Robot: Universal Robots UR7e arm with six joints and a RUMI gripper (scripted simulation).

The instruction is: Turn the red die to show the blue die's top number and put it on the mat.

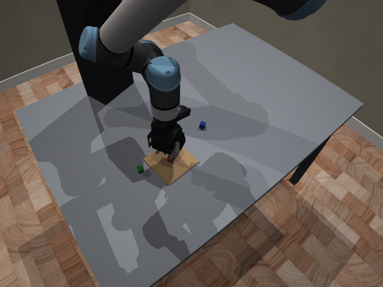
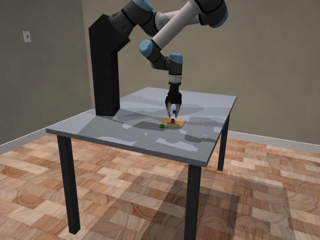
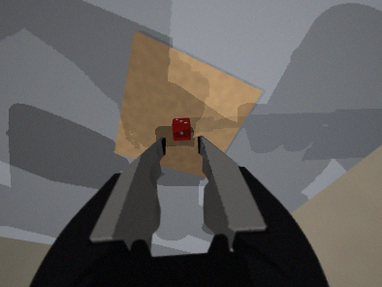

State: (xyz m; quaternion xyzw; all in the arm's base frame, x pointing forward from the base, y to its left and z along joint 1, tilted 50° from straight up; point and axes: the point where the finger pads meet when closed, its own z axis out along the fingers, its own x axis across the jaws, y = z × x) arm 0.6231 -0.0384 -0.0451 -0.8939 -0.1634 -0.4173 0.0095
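The gripper [image 2: 173,110] hangs straight down over the mat [image 2: 180,123], its jaws parted a little and gripping nothing. In the exterior view the fingertips end above the red die [image 2: 172,120], with a clear gap of air between them and it.

The red die sits flat on the mat, well inside its edges, near the middle. From the wrist view the red die [image 3: 180,128] shows beyond the two fingers, framed in the gap between the tips but not touched by either. Its pips are too small to count with any confidence.

The mat [image 1: 182,168], a tan square, lies turned like a diamond on the grey table [image 1: 278,92]. In the top view the red die [image 1: 169,159] is mostly hidden behind the gripper [image 1: 169,153], only a sliver of red peeking out.

The green die [image 1: 140,168] rests on the table just off the mat's left corner, not touching the mat. The blue die [image 1: 202,124] sits on the table beyond the mat's far side, well apart from it, white pips visible but too small to read.
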